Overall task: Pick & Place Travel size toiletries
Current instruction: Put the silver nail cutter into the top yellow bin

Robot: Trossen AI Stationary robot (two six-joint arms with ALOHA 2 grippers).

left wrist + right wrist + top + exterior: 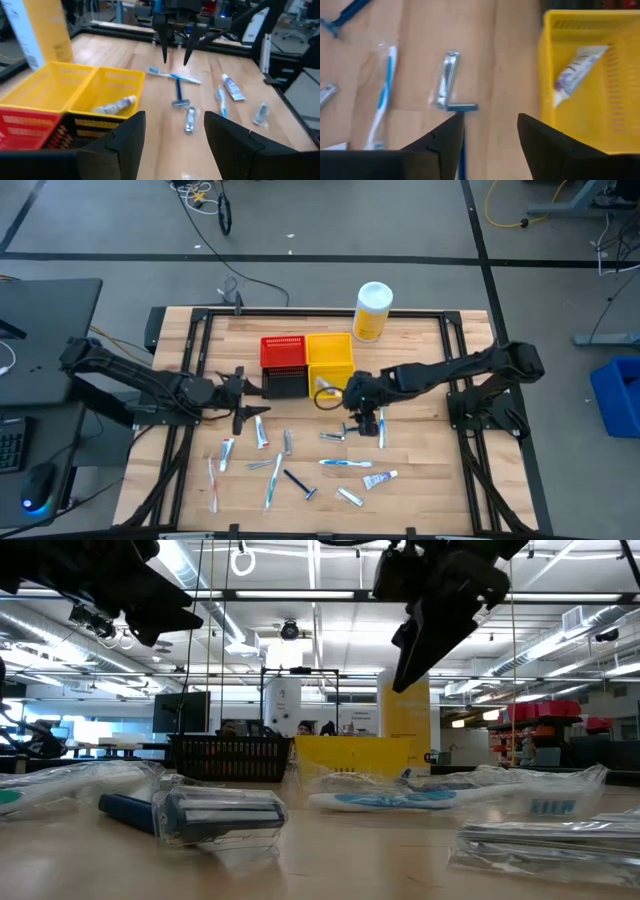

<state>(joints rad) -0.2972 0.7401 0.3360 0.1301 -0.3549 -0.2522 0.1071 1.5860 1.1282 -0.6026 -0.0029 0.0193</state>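
Several small wrapped toiletries lie flat on the wooden table: toothbrushes (347, 463), tubes (380, 479) and a dark blue razor (300, 483). One white tube (575, 70) lies inside the yellow bin (330, 360); it also shows in the left wrist view (115, 106). My right gripper (362, 420) hangs open and empty, fingers pointing down, above a blue razor (461, 107) and a silver wrapped item (447, 80) just near of the yellow bin. My left gripper (250, 392) is open and empty, held level by the left side of the black bin (285, 385).
A red bin (283, 352) stands left of the yellow bin, the black bin in front of it. A large yellow bottle with a white cap (372, 310) stands at the table's far edge. A black frame rails the table's sides (470, 430).
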